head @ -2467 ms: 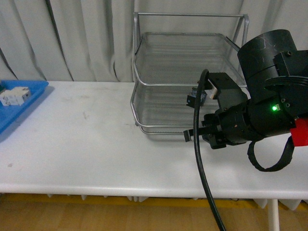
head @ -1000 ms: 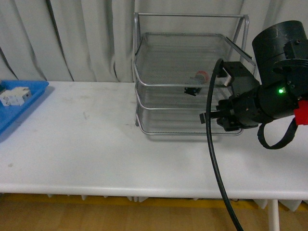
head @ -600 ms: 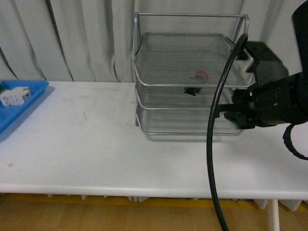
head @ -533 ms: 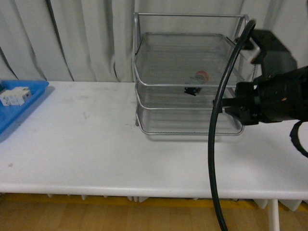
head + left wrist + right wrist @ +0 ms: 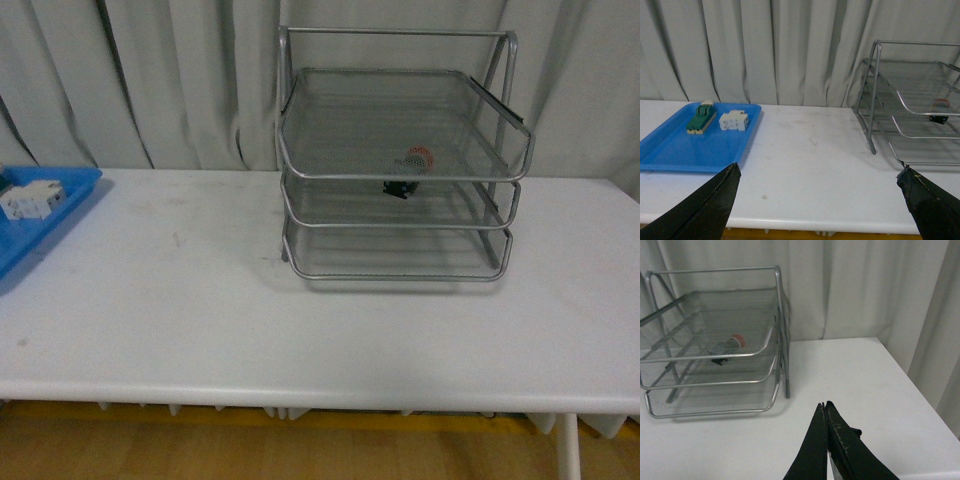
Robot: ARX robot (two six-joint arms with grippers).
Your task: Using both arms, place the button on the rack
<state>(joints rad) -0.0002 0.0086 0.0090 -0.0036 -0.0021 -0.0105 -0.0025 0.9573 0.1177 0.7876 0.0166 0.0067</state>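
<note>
The button [image 5: 412,168], red cap on a dark body, lies on its side inside the silver wire rack [image 5: 400,178], seen through the mesh. I cannot tell whether it rests on the top or the middle tier. It also shows in the left wrist view [image 5: 939,111] and the right wrist view [image 5: 729,346]. The rack [image 5: 874,100] stands on the white table against the curtain [image 5: 782,340]. My left gripper [image 5: 817,170] is open and empty, high over the table, well short of the rack. My right gripper [image 5: 823,405] is shut and empty, beside the rack. Neither arm shows in the front view.
A flat blue tray [image 5: 670,150] at the table's left end [image 5: 55,215] holds a green-topped block [image 5: 701,119] and a white block [image 5: 734,121]. Grey curtains hang behind the table. The table's front edge is near both grippers.
My right arm has drawn back from the rack, to the right and out of the front view. The button stays lying in the rack.
</note>
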